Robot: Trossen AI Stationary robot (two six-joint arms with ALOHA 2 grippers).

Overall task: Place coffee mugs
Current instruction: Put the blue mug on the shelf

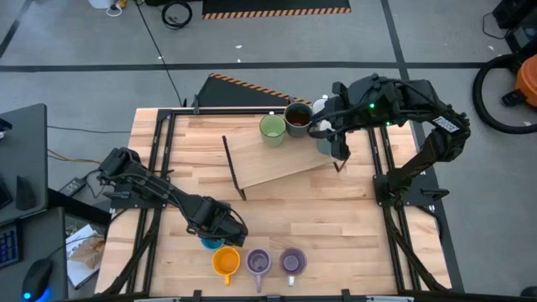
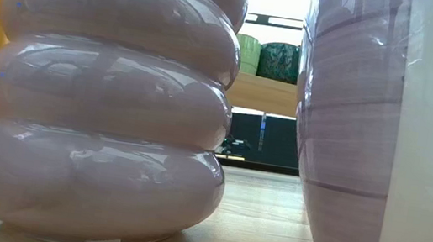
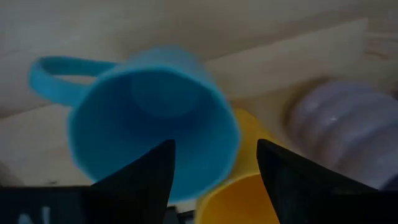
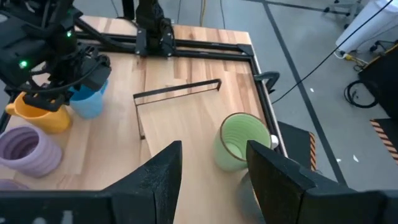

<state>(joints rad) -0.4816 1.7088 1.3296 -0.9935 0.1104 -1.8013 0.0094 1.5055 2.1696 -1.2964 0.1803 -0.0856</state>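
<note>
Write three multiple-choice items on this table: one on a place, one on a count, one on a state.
1. Where is the green mug?
A. on the raised board
B. by the orange mug
C. in the left claw

2. How many purple mugs stand in the front row?
A. one
B. two
C. three

3. How is the right claw?
A. shut on the green mug
B. open
C. shut on the blue mug

Key: 1 A, green mug sits on the board. 2 B, purple mugs stand beside the orange mug. 3 B, right claw fingers are spread, empty.
</note>
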